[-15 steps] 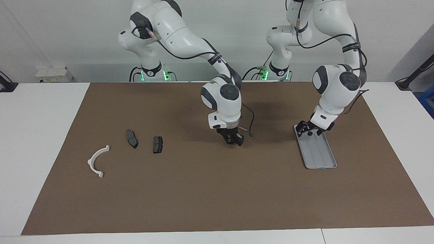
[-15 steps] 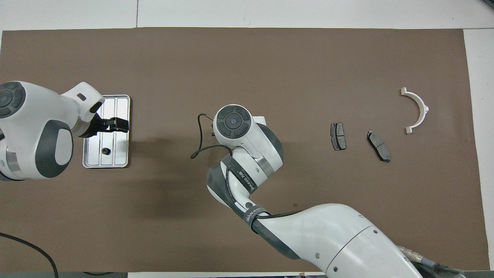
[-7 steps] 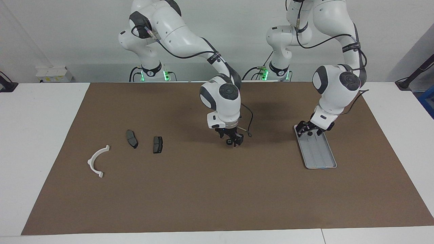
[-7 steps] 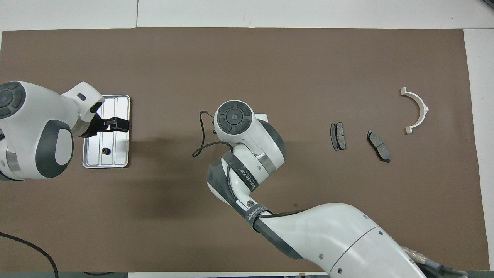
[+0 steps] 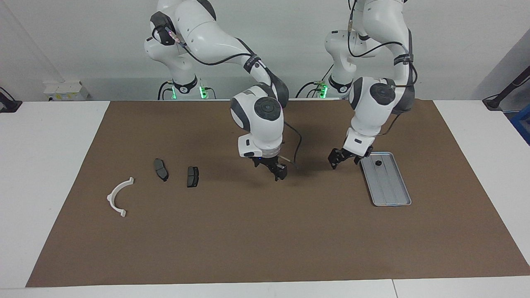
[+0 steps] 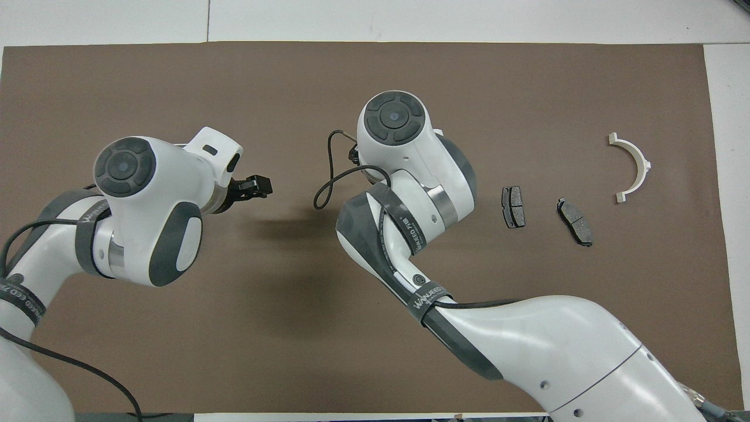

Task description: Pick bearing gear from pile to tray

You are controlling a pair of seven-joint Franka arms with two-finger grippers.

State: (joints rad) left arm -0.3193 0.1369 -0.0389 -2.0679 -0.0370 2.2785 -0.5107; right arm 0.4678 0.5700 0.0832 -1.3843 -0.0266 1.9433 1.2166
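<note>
- Left of the facing frame, the right arm's end of the tabletop: the scatter. White curved plastic arc lowest and nearest the frame edge. The 2 dark grey brake-pad-shaped pieces lie just beside each other, apart. No round piece visible among them.
- Frame centre: right gripper hangs over bare brown mat. Its jaws are released. No part seen in them.
- Right of centre: left gripper hangs over the mat, just beside the tray's upper corner. Jaws released, empty.
- Right of frame: shallow silver-grey ribbed metal tray. 1 small black round piece, taken to be the bearing gear, lies in its upper end. The overhead view hides tray and piece under the left arm.
- Step, as judged: delivery made, piece in the tray and free of both grippers.
- Next move calls for either finding another round piece or lifting both arms off.
- Room: the 2 grippers are near each other, so separate them first. The lower half of the mat is wide open. Mind the tray rim close to the left jaws.
</note>
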